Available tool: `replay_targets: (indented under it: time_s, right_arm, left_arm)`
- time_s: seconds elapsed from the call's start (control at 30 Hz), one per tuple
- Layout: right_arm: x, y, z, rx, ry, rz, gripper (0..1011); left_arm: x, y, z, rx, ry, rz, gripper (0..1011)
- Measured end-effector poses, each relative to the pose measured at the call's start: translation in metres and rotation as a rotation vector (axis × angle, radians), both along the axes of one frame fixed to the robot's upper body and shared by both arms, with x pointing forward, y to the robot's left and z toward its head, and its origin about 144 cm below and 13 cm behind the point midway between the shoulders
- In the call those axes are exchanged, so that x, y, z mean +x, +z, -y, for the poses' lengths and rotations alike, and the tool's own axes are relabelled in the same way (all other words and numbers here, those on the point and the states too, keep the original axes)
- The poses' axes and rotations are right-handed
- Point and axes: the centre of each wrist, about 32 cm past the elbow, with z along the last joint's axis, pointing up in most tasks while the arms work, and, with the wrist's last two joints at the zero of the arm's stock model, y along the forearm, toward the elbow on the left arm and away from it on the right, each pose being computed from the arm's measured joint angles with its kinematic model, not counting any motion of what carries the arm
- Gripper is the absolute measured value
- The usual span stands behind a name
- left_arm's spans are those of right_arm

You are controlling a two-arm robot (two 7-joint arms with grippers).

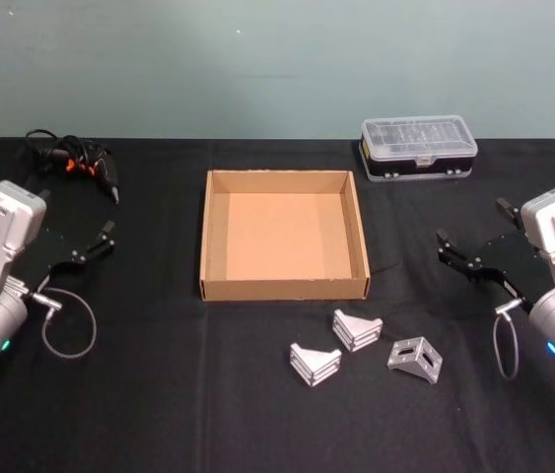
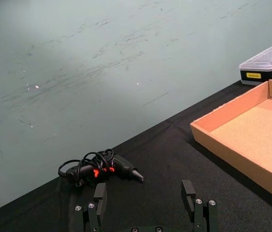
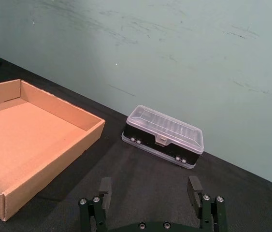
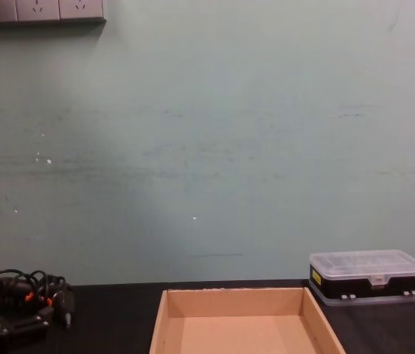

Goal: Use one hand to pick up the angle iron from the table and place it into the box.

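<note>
Three silver angle irons lie on the black table (image 1: 159,394) just in front of the box: one (image 1: 314,363) at the left, one (image 1: 357,328) in the middle, one (image 1: 415,358) at the right. The tan cardboard box (image 1: 285,287) sits empty at the table's centre, also seen as the box (image 2: 251,140), the box (image 3: 34,140) and the box (image 4: 248,324). My left gripper (image 1: 109,235) hovers open at the left, well away from the irons; its fingertips (image 2: 99,192) hold nothing. My right gripper (image 1: 472,246) is open at the right, level with the box's middle, fingertips (image 3: 194,185) empty.
A black plastic case with a clear lid (image 1: 418,148) stands at the back right, behind the box. A black tool with orange marks and a coiled cable (image 1: 72,163) lies at the back left. A teal wall rises behind the table.
</note>
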Motion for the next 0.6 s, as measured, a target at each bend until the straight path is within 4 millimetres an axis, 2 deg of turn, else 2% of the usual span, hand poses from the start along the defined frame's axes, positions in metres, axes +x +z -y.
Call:
replay_targets:
  time_s: [0.6]
  right_arm:
    - [0.0000,0.0000,0.0000,0.000,0.000,0.000,1002]
  left_arm:
    - [0.0000,0.0000,0.0000,0.000,0.000,0.000,1011]
